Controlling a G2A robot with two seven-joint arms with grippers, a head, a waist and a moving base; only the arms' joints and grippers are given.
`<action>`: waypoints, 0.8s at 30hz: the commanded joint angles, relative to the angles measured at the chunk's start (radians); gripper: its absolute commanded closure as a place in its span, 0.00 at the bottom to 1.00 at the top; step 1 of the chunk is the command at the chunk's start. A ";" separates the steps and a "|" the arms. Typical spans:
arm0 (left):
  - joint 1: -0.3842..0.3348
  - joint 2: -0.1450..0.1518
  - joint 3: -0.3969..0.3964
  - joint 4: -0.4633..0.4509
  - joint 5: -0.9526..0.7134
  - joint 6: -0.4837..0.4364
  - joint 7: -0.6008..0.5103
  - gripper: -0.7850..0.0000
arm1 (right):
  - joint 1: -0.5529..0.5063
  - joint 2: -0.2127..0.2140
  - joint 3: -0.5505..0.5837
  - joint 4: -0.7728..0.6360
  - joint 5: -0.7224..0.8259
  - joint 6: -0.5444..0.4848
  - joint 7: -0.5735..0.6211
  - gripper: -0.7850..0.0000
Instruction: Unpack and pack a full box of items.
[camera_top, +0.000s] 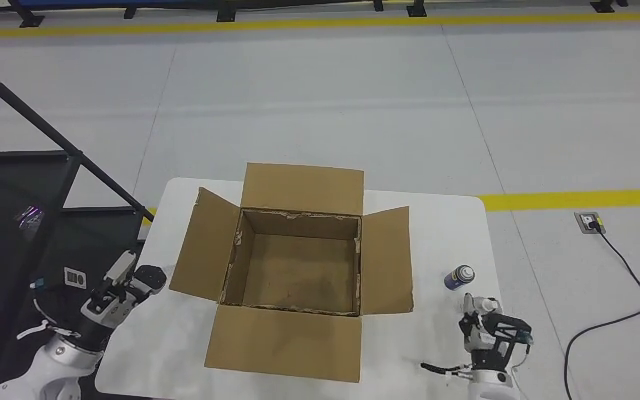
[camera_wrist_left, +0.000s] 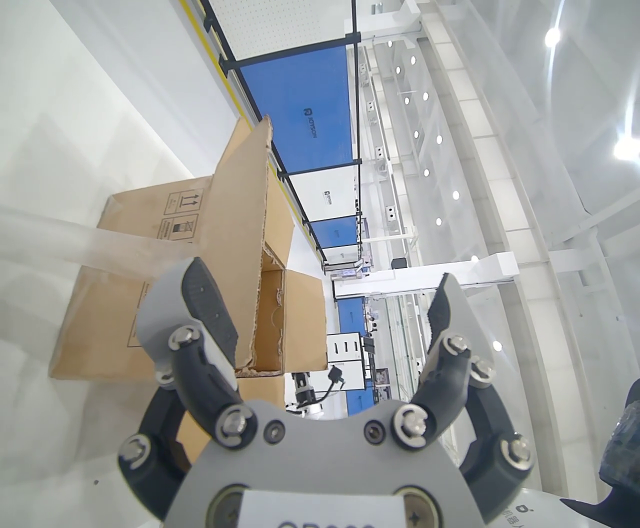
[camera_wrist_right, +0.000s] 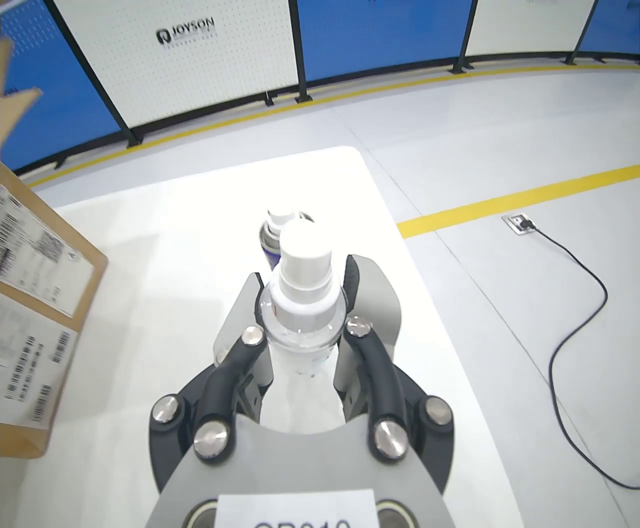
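The right gripper (camera_wrist_right: 305, 280) is clamped around a clear plastic spray bottle (camera_wrist_right: 300, 325) with a white pump cap, over the white table (camera_wrist_right: 175, 240). Just beyond it stands a blue spray can (camera_wrist_right: 270, 245) with a white nozzle. A labelled brown cardboard box (camera_wrist_right: 40, 280) sits nearby.

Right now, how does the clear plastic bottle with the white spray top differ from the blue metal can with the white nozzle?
The clear plastic bottle is clamped in the right gripper; the blue metal can stands free on the white table. The bottle's body is see-through, the can's opaque blue. Both are upright with white spray tops.
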 joint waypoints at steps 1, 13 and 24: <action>0.005 0.000 -0.008 0.005 -0.010 -0.005 0.000 0.00 | -0.043 -0.003 -0.013 -0.116 -0.027 0.044 -0.038 1.00; 0.065 -0.005 -0.054 0.016 -0.063 -0.055 -0.020 0.00 | -0.029 -0.016 -0.297 -0.524 -0.378 0.101 0.151 1.00; 0.131 -0.013 -0.084 0.007 -0.107 -0.096 -0.025 0.00 | 0.447 -0.104 -0.682 -0.142 -0.496 0.172 0.507 1.00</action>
